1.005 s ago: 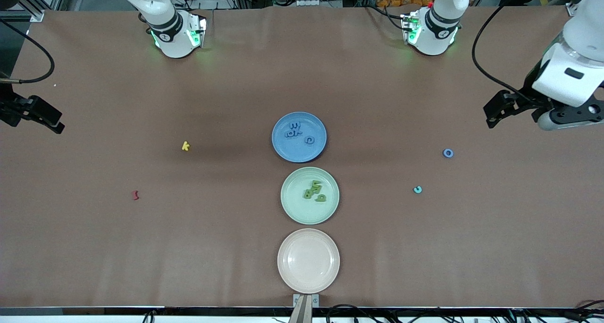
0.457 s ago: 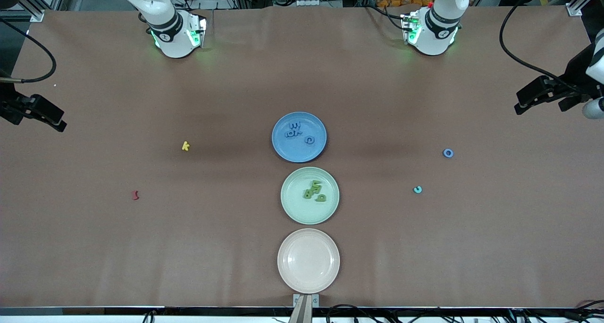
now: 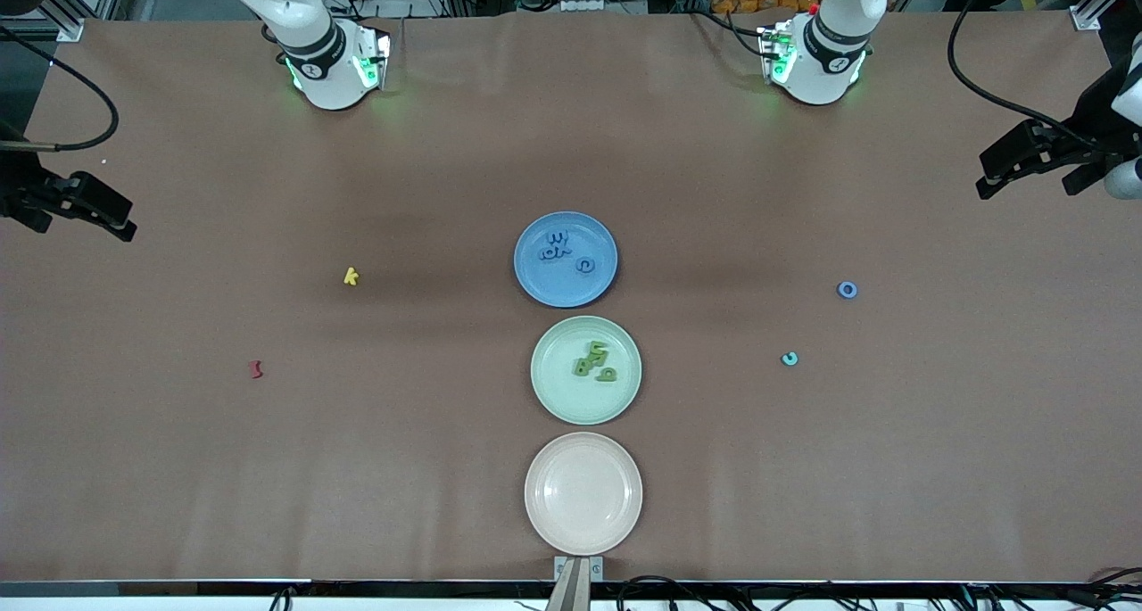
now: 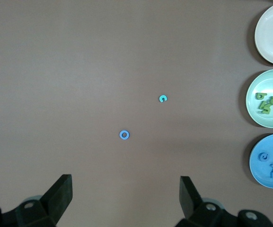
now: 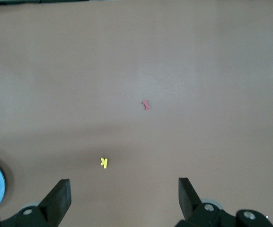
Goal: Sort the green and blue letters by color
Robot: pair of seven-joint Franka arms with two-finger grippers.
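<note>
Several blue letters (image 3: pixel 558 248) lie on the blue plate (image 3: pixel 571 292), and four green letters (image 3: pixel 595 362) lie on the pale green plate (image 3: pixel 571 403), which is nearer the front camera. A loose blue ring letter (image 3: pixel 848 290) (image 4: pixel 124 135) and a teal c (image 3: pixel 790 359) (image 4: pixel 162 98) rest on the table toward the left arm's end. My left gripper (image 3: pixel 988 174) (image 4: pixel 126 195) hangs open and empty over that end of the table. My right gripper (image 3: pixel 125 220) (image 5: pixel 124 196) hangs open and empty over the right arm's end.
An empty cream plate (image 3: pixel 583 526) sits nearest the front camera, in line with the other two plates. A yellow k (image 3: pixel 351 276) (image 5: pixel 103 162) and a dark red letter (image 3: pixel 256 369) (image 5: pixel 146 105) lie toward the right arm's end. Brown paper covers the table.
The left arm has drawn back toward its end of the table, away from the loose blue ring. The right gripper has shifted slightly. No letter has moved.
</note>
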